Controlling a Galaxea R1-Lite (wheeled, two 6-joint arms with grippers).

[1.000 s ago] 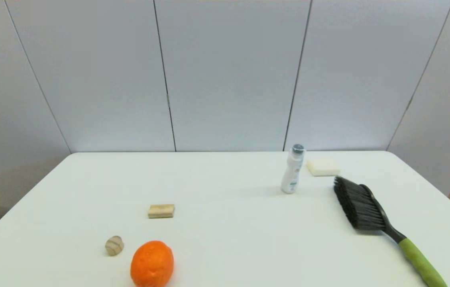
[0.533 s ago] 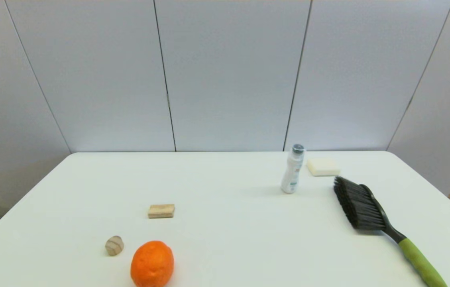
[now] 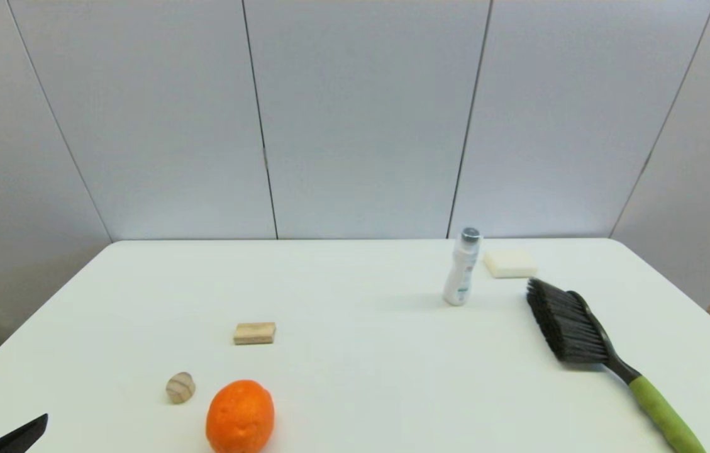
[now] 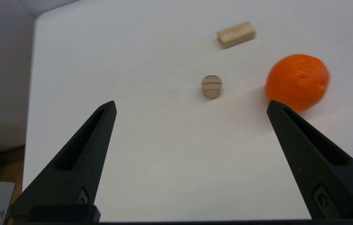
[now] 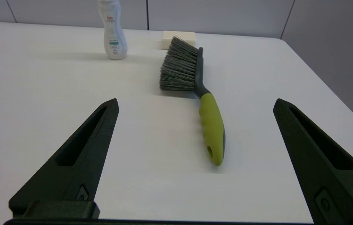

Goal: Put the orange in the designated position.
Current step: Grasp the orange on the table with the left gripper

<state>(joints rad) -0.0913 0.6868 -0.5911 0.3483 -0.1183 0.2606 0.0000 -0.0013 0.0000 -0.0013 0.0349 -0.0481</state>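
The orange [image 3: 239, 416] rests on the white table [image 3: 355, 377] near the front edge, left of centre. In the left wrist view the orange [image 4: 297, 81] lies just beyond one finger. My left gripper [image 4: 191, 104] hangs open above the bare tabletop and holds nothing. One of its fingertips [image 3: 15, 437] shows at the head view's bottom left corner, well left of the orange. The designated position has no mark on the tabletop. My right gripper [image 5: 195, 101] stays open and empty over the table's right side, out of the head view.
A small wooden ball [image 3: 180, 387] sits just left of the orange, a wooden block [image 3: 255, 333] behind them. At the back right stand a white bottle [image 3: 463, 267] and a pale sponge [image 3: 509, 263]. A black brush [image 3: 571, 327] with a green handle [image 3: 663, 415] lies at the right.
A black fingertip of my left gripper has come into the head view at the bottom left corner. The orange and the other objects have not moved.
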